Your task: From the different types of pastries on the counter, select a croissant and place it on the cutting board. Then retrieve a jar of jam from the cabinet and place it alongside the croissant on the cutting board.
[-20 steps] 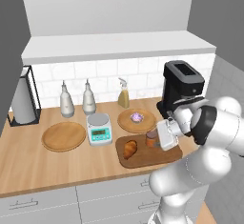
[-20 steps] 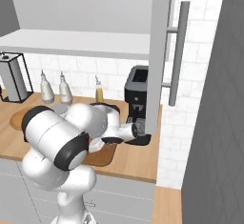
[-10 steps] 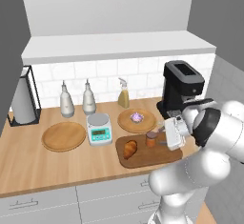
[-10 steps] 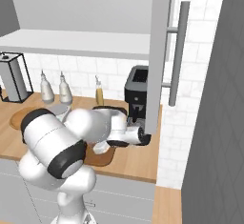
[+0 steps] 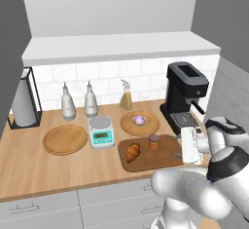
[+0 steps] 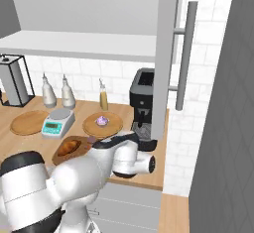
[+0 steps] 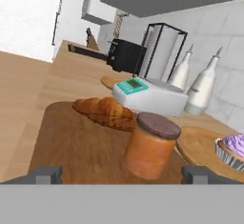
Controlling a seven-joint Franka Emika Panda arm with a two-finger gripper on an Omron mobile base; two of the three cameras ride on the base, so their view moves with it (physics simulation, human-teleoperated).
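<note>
Both jar of jam (image 7: pixel 149 145) and croissant (image 7: pixel 105 111) just ahead of open hand (image 7: pixel 121 174), on cutting board (image 7: pixel 71 144).

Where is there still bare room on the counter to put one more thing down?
The counter is bare along its front edge, before the empty round plate and the scale. Crowded: the cutting board with croissant and jar, near the coffee machine.
</note>
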